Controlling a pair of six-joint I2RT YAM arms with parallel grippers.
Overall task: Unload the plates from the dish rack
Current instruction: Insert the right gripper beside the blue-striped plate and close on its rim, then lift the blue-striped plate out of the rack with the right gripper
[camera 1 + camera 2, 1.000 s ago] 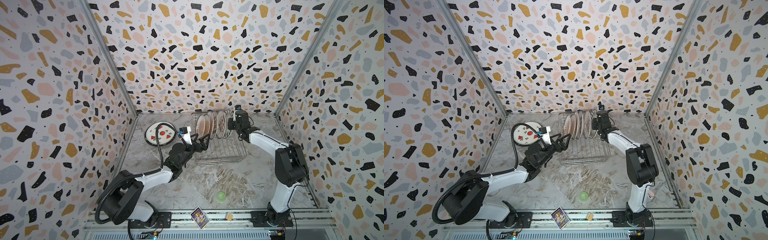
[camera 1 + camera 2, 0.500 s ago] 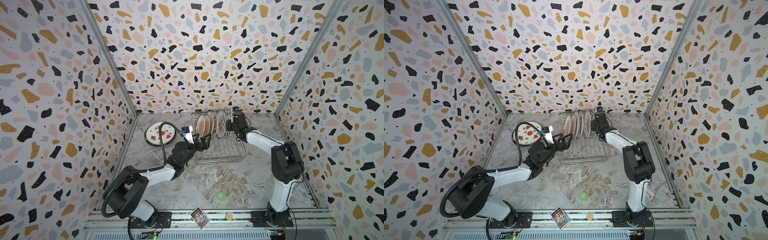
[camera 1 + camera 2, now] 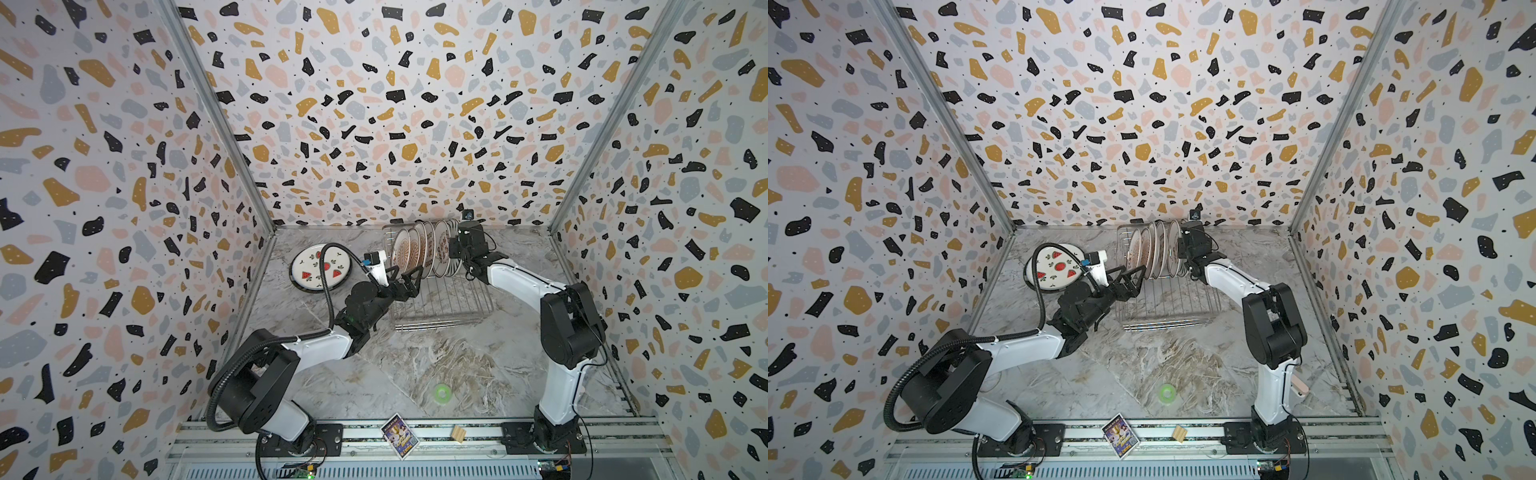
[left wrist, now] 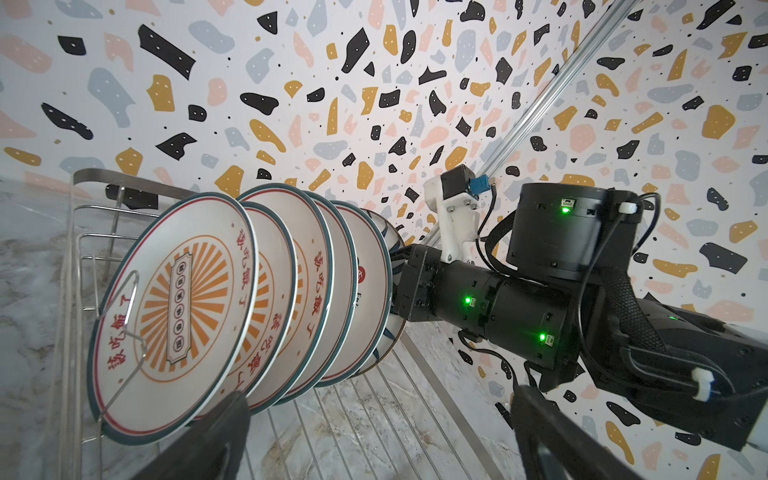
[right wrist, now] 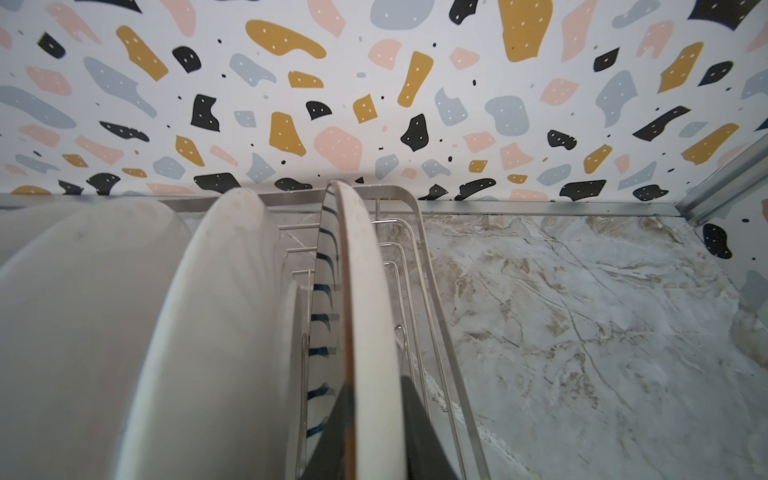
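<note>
green ring, card, wooden block

Lab-type robot test booth. Terrazzo-print wall panels on three sides, aluminium corner posts, marble-look bench. Left arm and right arm bolted to slotted front rail.

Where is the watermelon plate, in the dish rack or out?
Out: the watermelon plate lies flat, apart from the dish rack, to its left.

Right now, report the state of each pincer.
Left pincer: open, holding nothing.
Right pincer: closed on the rim of the black-striped plate standing in the dish rack.
</note>
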